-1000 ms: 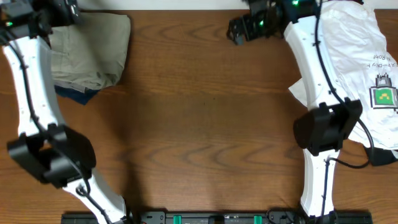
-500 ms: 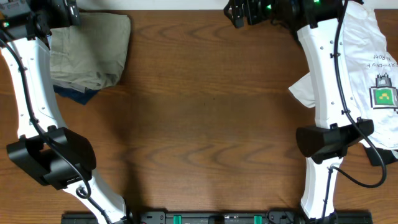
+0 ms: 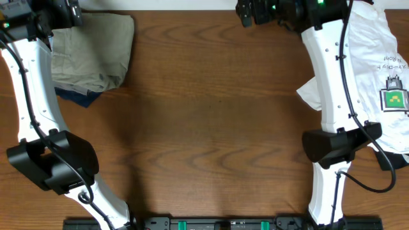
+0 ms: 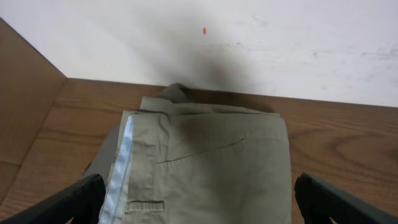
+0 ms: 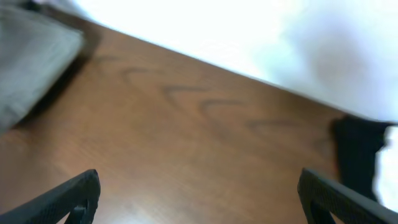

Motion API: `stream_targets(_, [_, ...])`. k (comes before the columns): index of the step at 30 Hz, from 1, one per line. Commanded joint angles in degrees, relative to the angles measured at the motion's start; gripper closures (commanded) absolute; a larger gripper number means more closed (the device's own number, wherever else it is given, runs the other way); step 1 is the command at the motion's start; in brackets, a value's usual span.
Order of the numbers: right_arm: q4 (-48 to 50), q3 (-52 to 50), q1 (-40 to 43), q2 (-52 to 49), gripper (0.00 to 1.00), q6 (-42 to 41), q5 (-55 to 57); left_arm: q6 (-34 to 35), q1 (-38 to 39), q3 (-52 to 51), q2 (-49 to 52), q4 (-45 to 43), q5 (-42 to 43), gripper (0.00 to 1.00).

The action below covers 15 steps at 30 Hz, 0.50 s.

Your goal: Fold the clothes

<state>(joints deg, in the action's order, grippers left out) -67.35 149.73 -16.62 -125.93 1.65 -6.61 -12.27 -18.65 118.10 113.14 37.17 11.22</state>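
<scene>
- Two hands, both spread wide.
- Under the left hand [image 4: 199, 202] — folded shorts [image 4: 211, 155], at the far-left corner of the worktop [image 3: 211, 128].
- Apart from the right hand [image 5: 199, 199] — the T-shirt [image 3: 377, 45], on the right side.

Folded light khaki-olive cotton shorts [image 4: 211, 168] lie on the brown wooden desk [image 4: 336, 137], against a white wall [image 4: 249, 37]. A pale-blue lining strip [image 4: 121, 165] edges their left side. The end effector [image 4: 199, 199] fingers stand wide apart, empty.

Text lines above green emblem [image 3: 394, 98] on white T-shirt [image 3: 374, 38]: unreadable
</scene>
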Motion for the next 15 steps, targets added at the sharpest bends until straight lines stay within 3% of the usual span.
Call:
stream_targets(1, [1.5, 0.4, -3.1, 2.6, 0.01, -0.7, 8.9, -0.6, -0.3, 0.2, 0.3, 0.2, -0.1, 0.02])
stream_targets(8, [9.9, -3.7, -4.0, 6.0, 0.01, 2.9, 10.0, -0.6, -0.3, 0.2, 0.3, 0.2, -0.1, 0.02])
stream_targets(15, [23.0, -25.0, -3.1, 17.6, 0.01, 3.4, 10.0, -0.6, -0.3, 0.2, 0.3, 0.2, -0.1, 0.02])
